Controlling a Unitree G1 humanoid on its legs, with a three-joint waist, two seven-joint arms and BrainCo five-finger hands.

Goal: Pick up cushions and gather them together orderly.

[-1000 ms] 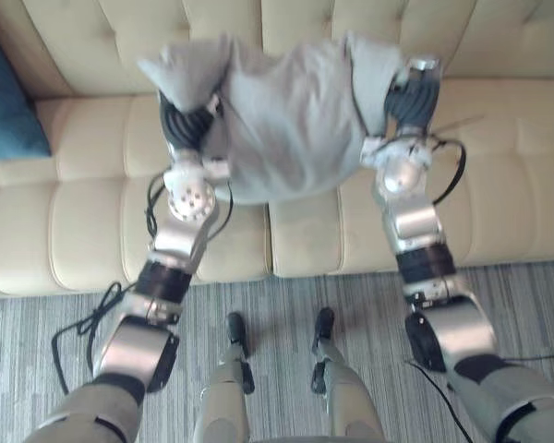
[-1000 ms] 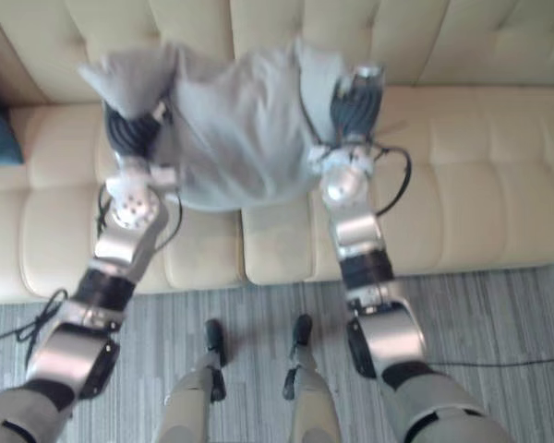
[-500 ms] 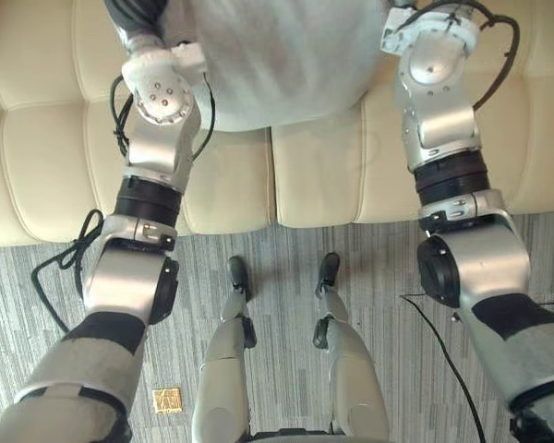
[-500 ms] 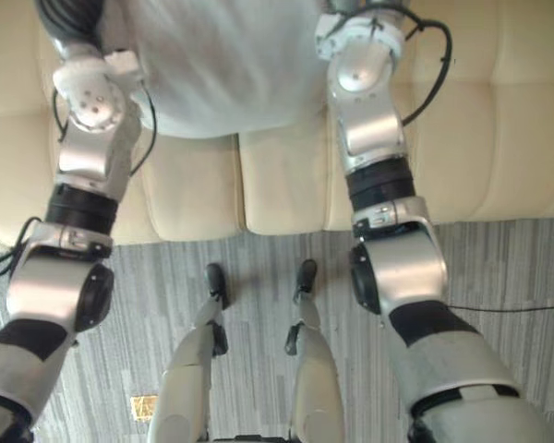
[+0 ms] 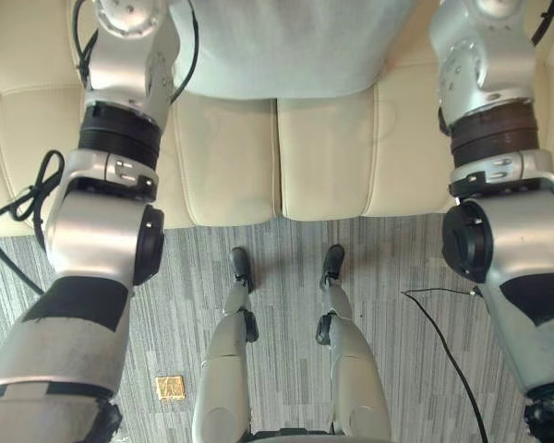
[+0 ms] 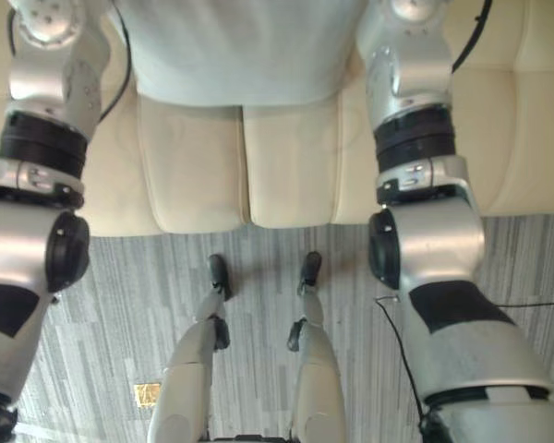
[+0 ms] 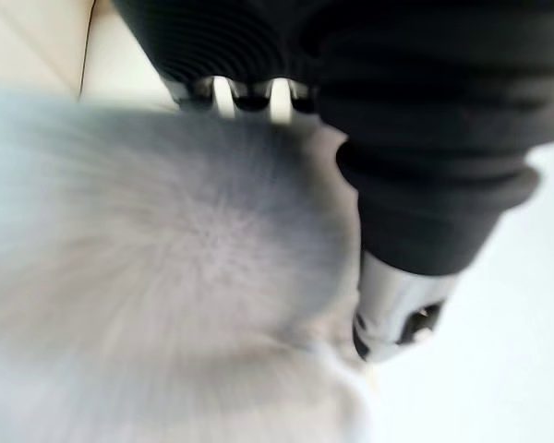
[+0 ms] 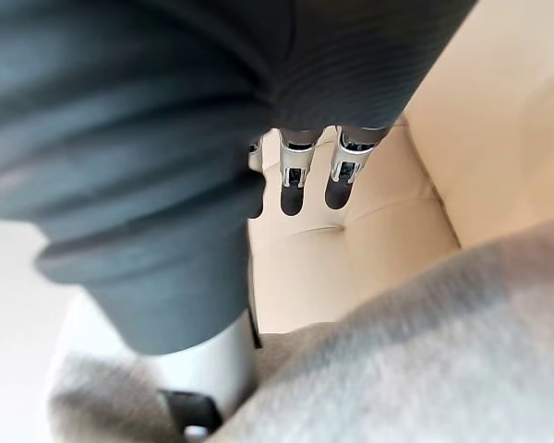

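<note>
A grey cushion (image 5: pixel 286 46) lies on the cream sofa (image 5: pixel 231 157), directly ahead and between my two outstretched arms. In the left wrist view my left hand (image 7: pixel 397 314) is beside the cushion (image 7: pixel 166 258), fingers (image 7: pixel 249 92) straight along its edge and thumb stretched out. In the right wrist view my right hand (image 8: pixel 300 175) reaches over the sofa seat with straight fingers, and the cushion (image 8: pixel 425 351) lies under the palm, not gripped.
The sofa's front edge meets a grey striped carpet (image 5: pixel 166 305). A small yellow square (image 5: pixel 170 388) lies on the carpet at the lower left. Sofa seat sections stretch out to both sides of the cushion.
Both hands have gone from clutching the cushion's corners to straight fingers. The arms have stretched farther toward the sofa with the cushion. The head view has tilted down.
</note>
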